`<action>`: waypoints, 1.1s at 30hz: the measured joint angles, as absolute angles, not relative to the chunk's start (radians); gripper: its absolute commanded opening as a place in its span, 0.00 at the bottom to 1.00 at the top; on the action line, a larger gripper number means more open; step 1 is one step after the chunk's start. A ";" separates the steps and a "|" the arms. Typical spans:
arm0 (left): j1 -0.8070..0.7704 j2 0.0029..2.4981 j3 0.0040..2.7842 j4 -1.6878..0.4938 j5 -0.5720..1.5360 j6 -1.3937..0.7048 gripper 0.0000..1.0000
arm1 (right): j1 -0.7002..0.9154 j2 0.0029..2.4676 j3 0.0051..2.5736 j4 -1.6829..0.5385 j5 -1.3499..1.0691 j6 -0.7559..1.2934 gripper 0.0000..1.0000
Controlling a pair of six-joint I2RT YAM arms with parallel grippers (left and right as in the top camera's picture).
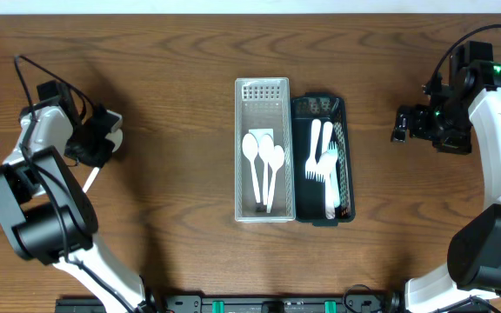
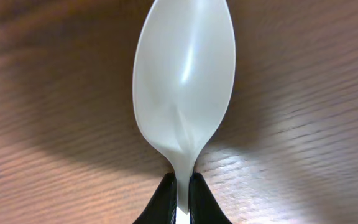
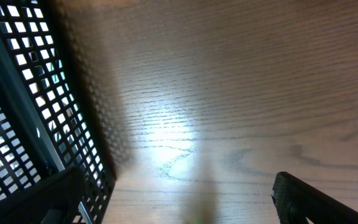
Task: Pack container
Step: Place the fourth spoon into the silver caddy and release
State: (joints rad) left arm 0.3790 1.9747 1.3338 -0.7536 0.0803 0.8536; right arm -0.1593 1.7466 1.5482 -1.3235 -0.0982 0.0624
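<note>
While the left gripper [image 2: 179, 190] is pressed together on the thin neck of a white plastic spoon [image 2: 184, 81], pinching it just below the bowl, that spoon sits over the bare brown wooden table [image 1: 172, 104] at far L, well apart from both containers. Can't tell whether it's lifted or resting on the wood.

Risks, as I judge them:
- The grip is at the very fingertips on a narrow, slick stem, so the spoon could swivel or slide out on a quick swing.
- The bowl sticks out well past the jaws. Coming in low, it may clip the near long wall of the clear perforated plastic tray [image 1: 238, 148] and shove the tray.
- Overshoot puts it in the black mesh plastic bin [image 1: 344, 156], which touches the tray's R side and holds white forks [image 1: 320, 161]. That's the wrong place, going by the sorting so far.
- Three white spoons [image 1: 263, 161] already lie in the tray, so a drop on top may leave the new one propped on the rim.

Room:
- The table between the L arm and the tray is open, w/ nothing in the path.
- The tray's upper end looks bare.
- The right gripper [image 3: 176, 202] is spread wide and empty, just R of the bin. Its wrist view shows the mesh wall close by one finger, so there's little slack on that side.
</note>
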 measured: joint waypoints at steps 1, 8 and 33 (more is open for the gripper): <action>0.366 1.949 1.332 -0.754 0.080 0.840 0.06 | -0.159 1.747 1.548 -1.324 -0.098 0.062 0.99; 0.189 1.668 1.331 -0.744 0.081 0.711 0.06 | -0.159 1.747 1.548 -1.324 -0.099 0.062 0.99; -0.561 1.643 1.331 -0.774 0.056 -0.290 0.06 | -0.159 1.747 1.548 -1.325 -0.135 0.062 0.99</action>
State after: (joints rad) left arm -0.5610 1.6432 1.3312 -0.7738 0.0555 -0.2901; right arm -0.1593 1.7466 1.5478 -1.3247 -0.1352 0.0624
